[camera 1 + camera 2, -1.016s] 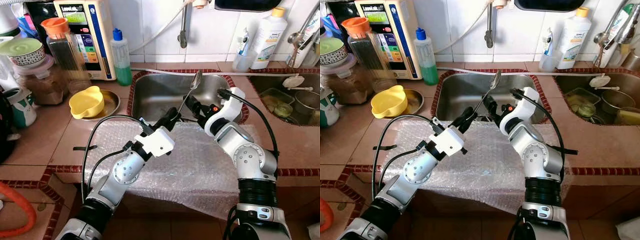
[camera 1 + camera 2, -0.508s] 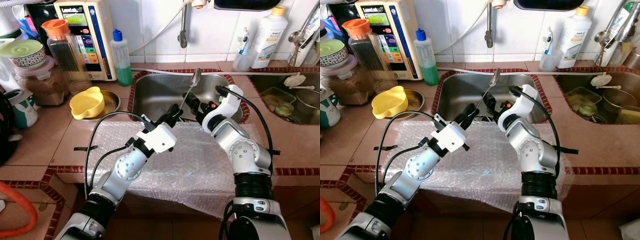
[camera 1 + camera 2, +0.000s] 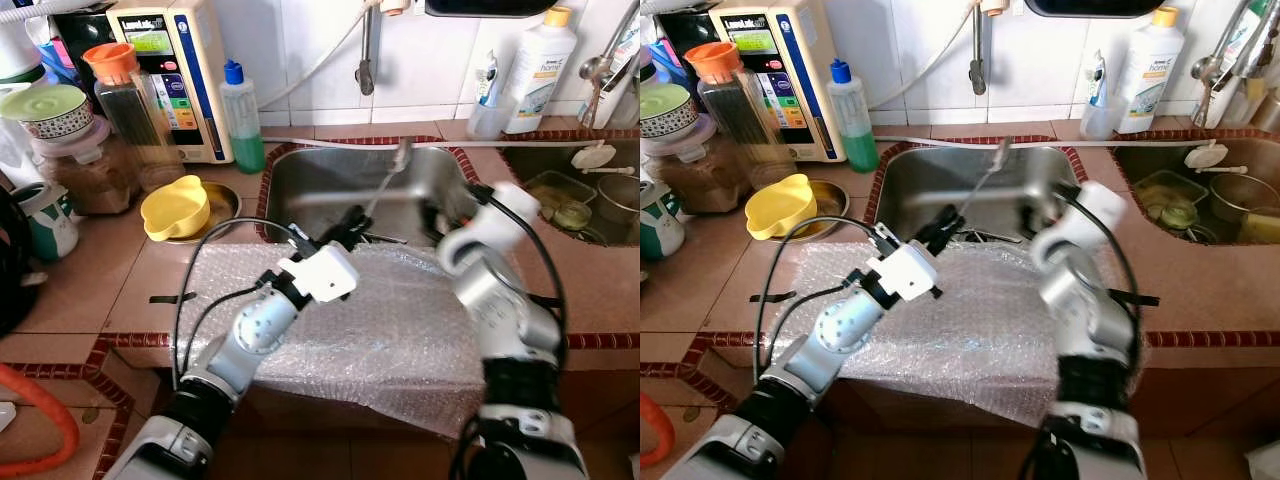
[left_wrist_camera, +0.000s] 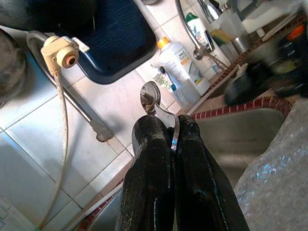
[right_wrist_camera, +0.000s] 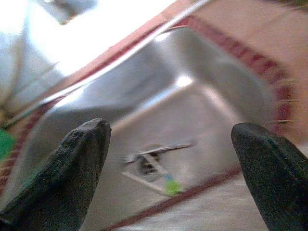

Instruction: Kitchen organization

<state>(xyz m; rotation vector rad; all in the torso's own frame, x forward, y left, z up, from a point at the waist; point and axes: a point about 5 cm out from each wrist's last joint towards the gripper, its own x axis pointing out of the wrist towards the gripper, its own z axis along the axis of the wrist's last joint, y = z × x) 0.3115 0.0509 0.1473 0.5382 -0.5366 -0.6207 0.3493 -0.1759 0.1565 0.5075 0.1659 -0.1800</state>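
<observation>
The left gripper (image 4: 166, 144) has its jaws pinched tight on the handle of a spoon (image 3: 388, 178), holding it up at a slant over the near edge of the sink (image 3: 330, 175), with the bowl end tipped toward the tiled wall. The right gripper (image 5: 168, 159) hangs just above the basin with its jaws spread wide and nothing between them; its wrist view looks down on a fork (image 5: 154, 150) lying by the drain, beside a small green-tipped item I cannot make out.

My guess is that the robot is partway through clearing cutlery out of the sink: one piece is lifted, more is waiting below. The next move probably calls for laying the spoon flat on the bubble wrap (image 3: 400, 320) that covers the worktop (image 3: 90, 270) in front of the sink, then opening those jaws only once it rests there.

Half a second ago the right arm was tucked in close behind the spoon, nearly touching it. Now it has swung away to the right and shows blurred, while the left arm and spoon have barely shifted.
</observation>
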